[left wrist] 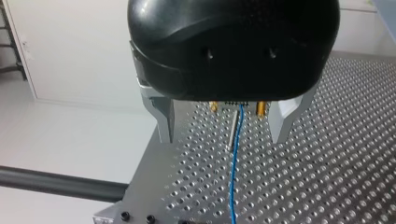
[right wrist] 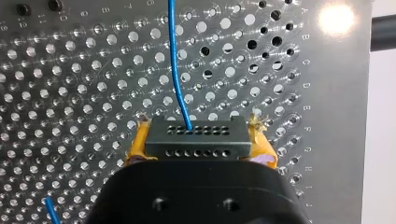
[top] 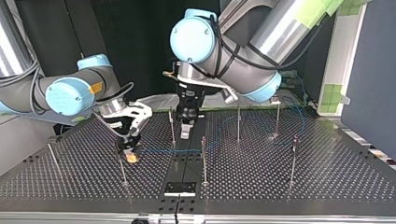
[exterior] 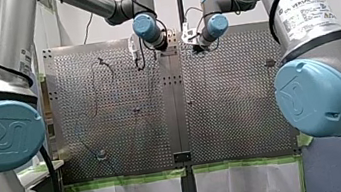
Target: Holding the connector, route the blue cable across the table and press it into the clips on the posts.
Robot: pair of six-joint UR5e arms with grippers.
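One perforated tabletop [top: 303,186] carries seven thin posts [top: 203,158], with two tools above it. My right tool [right wrist: 196,135] pinches the single dark connector [right wrist: 194,142] between yellow pads. My left tool [left wrist: 223,137] hangs spread over the one blue cable [left wrist: 236,154], which runs from the connector across the tabletop.

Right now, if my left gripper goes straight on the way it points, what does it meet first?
Likely the blue cable between the open fingers of the left gripper, then the perforated table; depth is unclear.
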